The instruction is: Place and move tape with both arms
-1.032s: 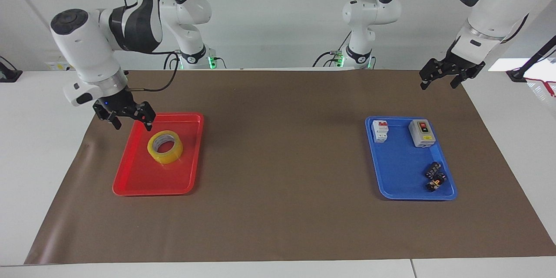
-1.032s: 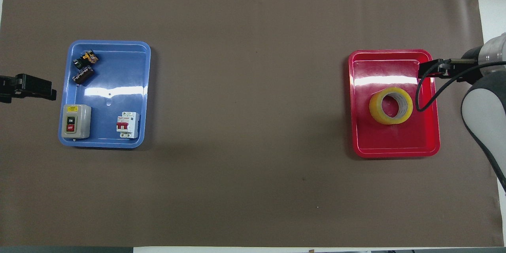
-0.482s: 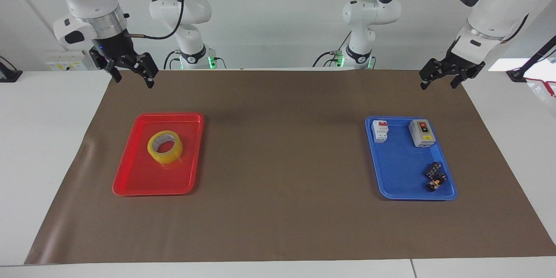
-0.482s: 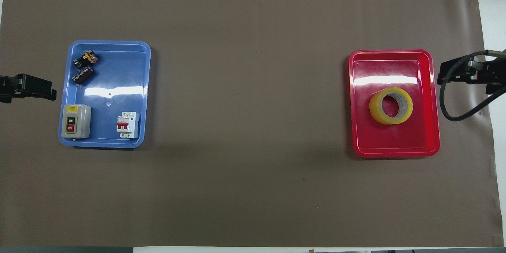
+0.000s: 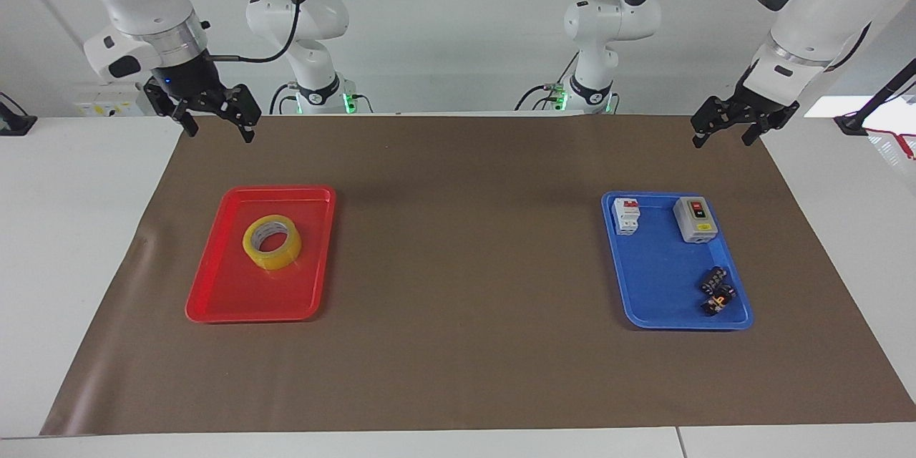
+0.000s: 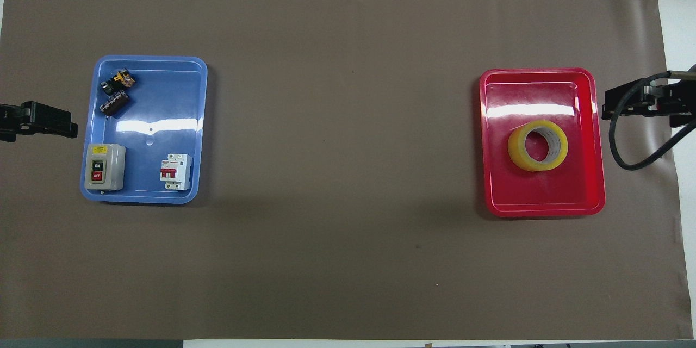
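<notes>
Right now the tape [image 5: 272, 242] lies flat on its side in the red tray [image 5: 215, 300], hole facing up, at my right arm's end of the table; a ring has no long axis, so any approach angle across its rim would serve. My right gripper [image 5: 212, 117] hangs empty with its fingers spread, up in the air over the brown mat's red-tray end, and the roll sits below it, toward the middle of the table. My left gripper [image 5: 724, 130] is likewise spread and empty, waiting above the mat at the other end, well apart from the roll. I judge the right arm to be the one placed to reach it.

Printing runs around the roll's white core, but I cannot read it. In the blue tray [image 5: 644, 315] the grey switch box [image 6: 104, 166] shows buttons marked ON and OFF; the white breaker [image 6: 175, 171] beside it has a red lever and lettering too small to make out.
</notes>
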{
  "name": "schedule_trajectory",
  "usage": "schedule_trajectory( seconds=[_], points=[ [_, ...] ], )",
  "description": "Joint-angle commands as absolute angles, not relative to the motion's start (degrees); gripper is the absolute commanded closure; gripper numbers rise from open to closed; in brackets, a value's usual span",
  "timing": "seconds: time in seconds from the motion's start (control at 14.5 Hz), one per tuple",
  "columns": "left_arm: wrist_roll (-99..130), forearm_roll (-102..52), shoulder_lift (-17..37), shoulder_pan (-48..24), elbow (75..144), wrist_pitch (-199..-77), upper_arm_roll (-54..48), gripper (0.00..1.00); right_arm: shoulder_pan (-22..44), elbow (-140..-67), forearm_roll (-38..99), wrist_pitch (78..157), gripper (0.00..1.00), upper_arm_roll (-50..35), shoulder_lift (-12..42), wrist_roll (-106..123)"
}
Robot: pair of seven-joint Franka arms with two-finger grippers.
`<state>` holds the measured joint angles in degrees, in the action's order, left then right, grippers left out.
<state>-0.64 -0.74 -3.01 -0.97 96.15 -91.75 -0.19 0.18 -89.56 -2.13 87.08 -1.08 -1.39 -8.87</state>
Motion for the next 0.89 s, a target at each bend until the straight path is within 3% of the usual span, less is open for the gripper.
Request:
schedule_trajectory(
  seconds=[0.0,0.83],
  points=[
    [-1.32,-2.02,-2.81,-0.62,95.62,-90.97,-0.18,0.0,-0.44,-85.78,-3.34,82.97,0.0,-1.58,0.16,-7.12],
    [-1.32,-2.02,-2.81,-0.62,95.62,-90.97,-0.18,0.0,-0.35,-87.54,-2.9,84.9,0.0,-1.58,-0.62,-1.49]
  ],
)
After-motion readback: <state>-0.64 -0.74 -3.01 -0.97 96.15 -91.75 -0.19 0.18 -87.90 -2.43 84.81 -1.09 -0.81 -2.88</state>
